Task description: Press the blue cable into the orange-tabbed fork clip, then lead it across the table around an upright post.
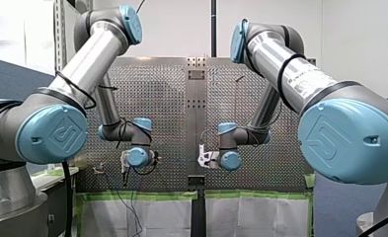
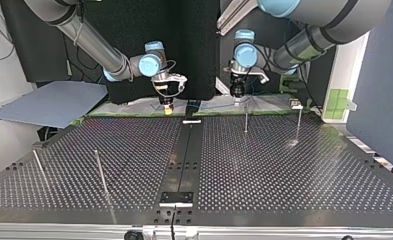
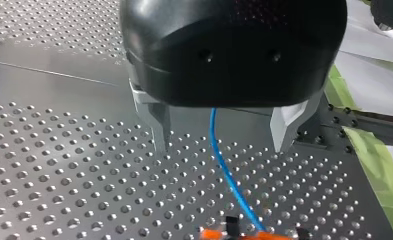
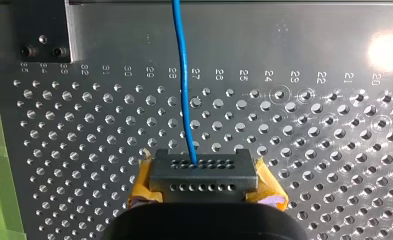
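Cable (image 3: pixel 229 180) lies nine-to-three o'clock in the front view: right end effector (image 4: pixel 202 172) pinches it, left end effector (image 3: pixel 223 147) straddles it spread, orange-tabbed clip (image 3: pixel 244 234) just ahead.

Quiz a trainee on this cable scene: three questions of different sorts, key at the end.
1. True or false: my left gripper is clamped on the blue cable.
2. Which gripper holds the cable? A) my left gripper B) my right gripper C) neither.
3. Fill in: ahead of my left gripper the cable meets a clip with ___ tabs.
Key: 1 false, its fingers stand open with the cable running between them; 2 B; 3 orange.
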{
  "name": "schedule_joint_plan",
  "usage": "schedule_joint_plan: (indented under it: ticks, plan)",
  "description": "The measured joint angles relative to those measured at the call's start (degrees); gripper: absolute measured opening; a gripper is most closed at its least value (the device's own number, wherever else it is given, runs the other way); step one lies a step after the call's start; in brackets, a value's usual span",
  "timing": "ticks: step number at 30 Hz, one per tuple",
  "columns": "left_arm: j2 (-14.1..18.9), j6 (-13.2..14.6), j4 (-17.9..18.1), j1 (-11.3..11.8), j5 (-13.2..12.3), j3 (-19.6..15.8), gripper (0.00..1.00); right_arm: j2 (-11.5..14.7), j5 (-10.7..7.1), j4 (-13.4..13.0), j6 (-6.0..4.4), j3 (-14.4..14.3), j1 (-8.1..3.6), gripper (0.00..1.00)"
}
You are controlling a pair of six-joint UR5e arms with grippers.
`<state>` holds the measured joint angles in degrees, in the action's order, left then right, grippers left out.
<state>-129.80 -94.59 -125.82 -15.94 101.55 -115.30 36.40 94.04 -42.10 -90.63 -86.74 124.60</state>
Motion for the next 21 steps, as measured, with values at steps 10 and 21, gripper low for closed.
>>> schedule_joint_plan:
  ticks: [10, 21]
  plan:
    - [-1.69, -0.34, -2.10, -0.36, 1.86, 4.22, 1.00, -0.04, -0.15, 0.08, 0.00, 0.00, -0.01, 0.00]
    - [-1.71, -0.42, -2.45, -0.43, 2.06, 5.36, 1.00, -0.04, -0.17, 0.05, 0.00, 0.02, -0.01, 0.00]
